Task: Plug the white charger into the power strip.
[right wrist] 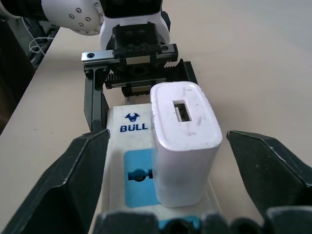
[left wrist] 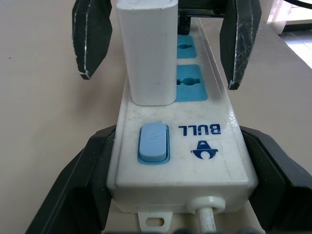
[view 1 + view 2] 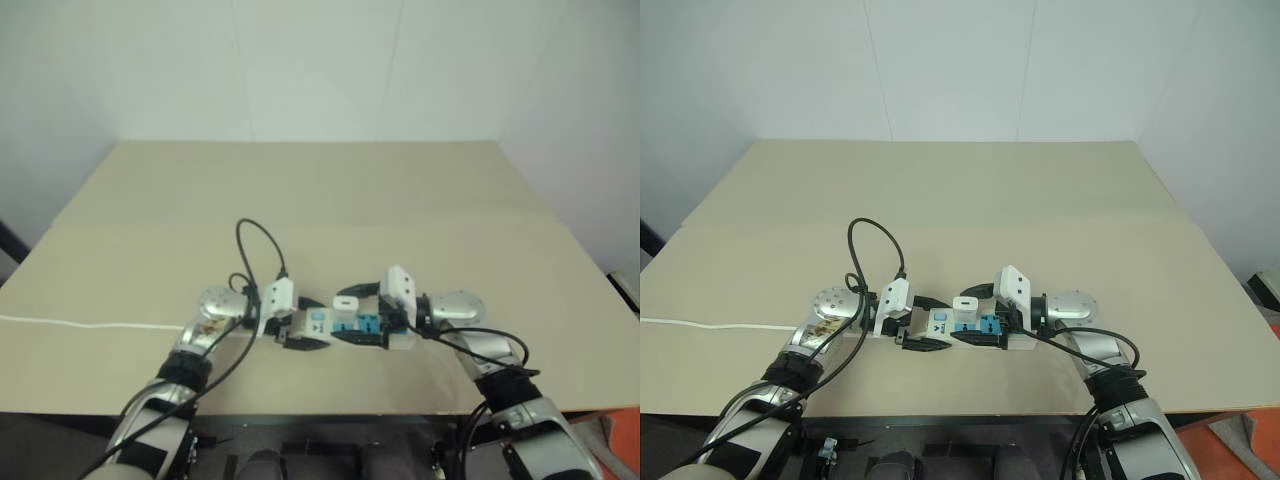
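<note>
Our two claws sit close to the near edge of the tan table [image 3: 330, 190], about in the middle of that edge, and they point at each other.

Our left gripper [image 2: 161, 204] has its two black fingers [image 2: 80, 185] pressed on the long sides of the power strip [image 2: 214, 151], at the end with the blue switch [image 2: 154, 142] and the thin white cord [image 3: 90, 324]. So this claw is holding the strip. We see the cord run from that end along the table toward the left edge.

We see the white charger [image 1: 184, 146] standing upright on the strip. It sits on the blue socket face right next to the switch. Its bottom rests flat on the strip, and a small slot shows on its top.

Our right gripper [image 1: 180, 170] is at the other end of the strip. Its black fingers [image 1: 270, 170] are spread wide, one on each side of the charger. We can see bare space between each finger and the charger, so this claw holds nothing.

Two more blue socket faces [image 2: 190, 80] show on the strip past the charger, on the side of our right claw. We see the strip lying flat on the table, running left to right along the near edge.
</note>
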Controlling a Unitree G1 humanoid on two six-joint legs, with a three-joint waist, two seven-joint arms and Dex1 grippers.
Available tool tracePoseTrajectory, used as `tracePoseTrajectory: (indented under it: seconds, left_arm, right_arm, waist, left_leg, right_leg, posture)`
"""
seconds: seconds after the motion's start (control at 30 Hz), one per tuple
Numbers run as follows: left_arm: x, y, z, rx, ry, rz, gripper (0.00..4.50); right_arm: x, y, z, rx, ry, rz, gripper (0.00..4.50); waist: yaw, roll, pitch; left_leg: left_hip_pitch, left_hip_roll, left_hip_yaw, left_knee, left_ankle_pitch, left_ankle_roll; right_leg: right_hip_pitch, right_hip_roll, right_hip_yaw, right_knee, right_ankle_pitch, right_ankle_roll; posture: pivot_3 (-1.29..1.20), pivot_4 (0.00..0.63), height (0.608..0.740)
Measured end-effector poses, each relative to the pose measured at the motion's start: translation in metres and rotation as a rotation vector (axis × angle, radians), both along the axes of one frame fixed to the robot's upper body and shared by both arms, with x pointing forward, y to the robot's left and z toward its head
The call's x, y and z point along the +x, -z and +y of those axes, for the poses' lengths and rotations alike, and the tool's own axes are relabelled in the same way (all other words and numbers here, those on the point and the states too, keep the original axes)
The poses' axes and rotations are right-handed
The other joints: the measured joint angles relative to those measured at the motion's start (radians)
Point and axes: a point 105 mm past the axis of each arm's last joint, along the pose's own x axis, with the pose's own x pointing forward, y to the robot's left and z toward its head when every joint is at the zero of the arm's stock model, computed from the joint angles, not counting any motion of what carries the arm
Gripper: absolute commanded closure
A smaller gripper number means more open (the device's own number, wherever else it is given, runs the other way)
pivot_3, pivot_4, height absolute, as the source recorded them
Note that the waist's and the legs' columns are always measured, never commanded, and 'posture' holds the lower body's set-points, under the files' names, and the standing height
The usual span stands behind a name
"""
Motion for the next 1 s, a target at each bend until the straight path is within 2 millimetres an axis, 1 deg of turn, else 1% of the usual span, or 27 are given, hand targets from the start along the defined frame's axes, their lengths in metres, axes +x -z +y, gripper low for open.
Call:
tracePoseTrajectory:
  seconds: [0.1,0.17,0.2,0.23,0.33,0.43,0.5,0.57,0.6,0.7,0.8,0.83,0.9,1.0]
  left_arm:
    - [0.0,0.0,-0.002,0.0,0.005,0.001,1.19]
    - [0.0,0.0,-0.003,0.002,0.01,0.006,0.47]
    - [-0.001,0.001,-0.003,0.01,0.015,0.018,0.19]
    - [-0.002,0.002,-0.003,0.011,0.022,0.024,0.02]
    - [-0.003,-0.002,-0.004,0.002,0.033,0.035,0.02]
    - [-0.005,-0.017,-0.002,-0.028,0.055,0.031,0.02]
    - [-0.006,-0.029,0.001,-0.044,0.066,0.009,0.02]
    - [-0.008,-0.042,0.004,-0.062,0.074,-0.012,0.02]
    - [-0.013,-0.05,0.006,-0.07,0.09,-0.016,0.02]
    - [-0.022,-0.066,0.023,-0.064,0.102,-0.016,0.02]
    - [-0.024,-0.079,0.041,-0.042,0.071,-0.033,0.02]
    - [-0.022,-0.084,0.05,-0.034,0.038,-0.043,0.02]
    - [-0.016,-0.091,0.061,-0.036,-0.032,-0.071,0.02]
    - [-0.007,-0.098,0.072,-0.062,-0.146,-0.067,0.02]
  right_arm:
    - [-0.003,-0.002,-0.004,-0.012,0.002,0.006,0.06]
    - [-0.005,-0.004,-0.011,-0.025,0.013,0.013,0.0]
    - [-0.007,-0.006,-0.014,-0.033,0.018,0.013,0.0]
    - [-0.009,-0.006,-0.02,-0.04,0.028,0.017,0.0]
    - [-0.012,-0.009,-0.036,-0.051,0.067,0.034,0.0]
    - [-0.017,-0.016,-0.05,-0.055,0.1,0.041,0.0]
    - [-0.02,-0.026,-0.059,-0.054,0.119,0.025,0.0]
    - [-0.023,-0.038,-0.068,-0.055,0.138,-0.012,0.0]
    - [-0.026,-0.045,-0.073,-0.05,0.148,-0.029,0.0]
    - [-0.033,-0.056,-0.091,-0.063,0.197,-0.055,0.0]
    - [-0.045,-0.06,-0.11,-0.079,0.258,-0.06,0.0]
    - [-0.05,-0.062,-0.118,-0.084,0.286,-0.056,0.0]
    - [-0.057,-0.066,-0.129,-0.09,0.342,-0.066,0.0]
    - [-0.065,-0.07,-0.14,-0.083,0.435,-0.07,0.0]
  waist:
    - [0.005,0.0,0.0]
    - [0.008,0.0,0.0]
    - [0.01,0.0,0.0]
    - [0.013,0.0,0.001]
    - [0.015,0.0,0.003]
    - [0.015,0.0,0.009]
    - [0.014,0.002,0.011]
    - [0.014,0.003,0.014]
    - [0.014,0.004,0.016]
    - [0.015,0.004,0.017]
    - [0.02,0.003,0.019]
    - [0.022,0.003,0.019]
    - [0.023,0.003,0.02]
    - [0.022,0.003,0.02]
  left_leg:
    - [0.0,0.0,0.0,0.0,0.0,0.0]
    - [-0.001,0.0,0.0,0.0,0.0,0.0]
    - [-0.001,0.0,0.0,0.0,0.0,0.0]
    - [-0.002,0.0,0.0,0.0,0.0,0.0]
    - [-0.004,0.0,0.0,-0.001,0.0,0.0]
    - [-0.01,0.0,0.0,-0.001,0.0,0.0]
    - [-0.018,0.0,0.0,-0.001,0.0,0.0]
    - [-0.019,0.0,0.0,-0.001,0.0,0.0]
    - [-0.02,0.0,0.0,-0.001,0.0,0.0]
    - [-0.02,0.0,0.0,-0.002,0.0,0.0]
    - [-0.02,0.0,0.0,-0.002,0.0,0.0]
    - [-0.02,0.0,0.0,-0.002,0.0,0.0]
    - [-0.02,0.0,0.0,-0.002,0.0,0.0]
    - [-0.019,0.0,0.0,-0.002,0.0,0.0]
  right_leg:
    - [0.0,0.0,0.0,0.0,0.0,0.0]
    - [-0.001,0.0,0.0,-0.001,0.0,0.0]
    - [-0.001,0.0,0.0,-0.001,0.0,0.0]
    - [-0.002,0.0,0.0,-0.001,0.0,0.0]
    - [-0.004,0.0,0.0,-0.001,0.0,0.0]
    - [-0.01,0.0,0.0,0.0,0.0,0.0]
    - [-0.018,0.0,0.001,0.001,0.0,0.0]
    - [-0.02,0.0,0.0,0.001,0.0,-0.001]
    - [-0.02,0.0,0.0,0.001,0.0,-0.001]
    - [-0.02,0.0,0.0,0.0,-0.001,-0.001]
    - [-0.02,0.0,0.0,-0.001,-0.001,-0.001]
    - [-0.02,0.0,0.0,0.0,-0.001,-0.001]
    - [-0.02,0.0,0.0,-0.001,-0.001,-0.001]
    - [-0.019,0.0,-0.001,0.0,-0.002,-0.001]
  posture:
    - [0.0,0.15,0.74]
    - [0.0,0.15,0.74]
    - [0.0,0.15,0.74]
    - [0.0,0.15,0.74]
    - [0.0,0.15,0.74]
    - [0.0,0.15,0.74]
    - [0.0,0.15,0.74]
    - [0.0,0.15,0.74]
    - [0.0,0.15,0.74]
    - [0.0,0.15,0.74]
    - [0.0,0.15,0.74]
    - [0.0,0.15,0.74]
    - [0.0,0.15,0.74]
    - [0.0,0.15,0.74]
